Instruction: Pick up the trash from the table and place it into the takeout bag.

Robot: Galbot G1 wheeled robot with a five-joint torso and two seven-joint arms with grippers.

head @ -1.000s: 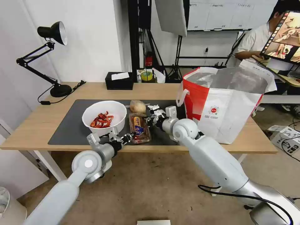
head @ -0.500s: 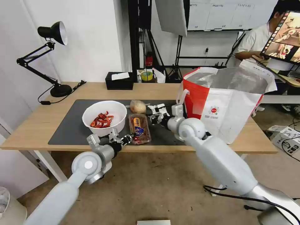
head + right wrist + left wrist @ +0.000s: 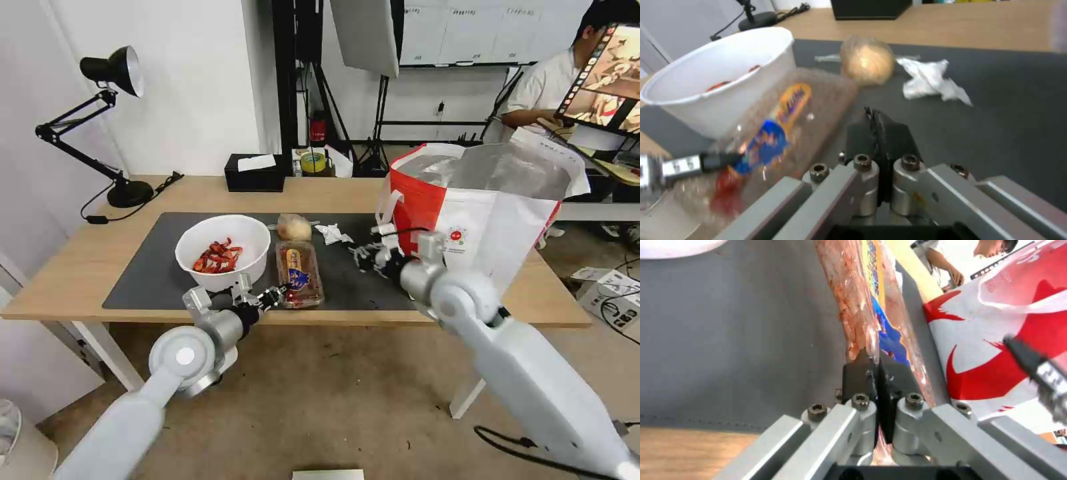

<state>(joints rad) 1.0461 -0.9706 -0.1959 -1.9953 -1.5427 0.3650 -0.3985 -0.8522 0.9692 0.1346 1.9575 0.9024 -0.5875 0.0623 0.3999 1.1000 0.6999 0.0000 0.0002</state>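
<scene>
Left tool [image 3: 879,368] pinches the clear plastic clamshell tray [image 3: 298,273] beside the white round bowl [image 3: 222,248], ready for lifting; right tool [image 3: 878,128], pressed together empty, hangs beside it.

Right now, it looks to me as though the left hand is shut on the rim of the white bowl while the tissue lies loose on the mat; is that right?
Not quite: the left hand is shut on the near edge of the clamshell tray, not the white bowl, as the left wrist view shows. The tissue does lie loose on the mat.
</scene>
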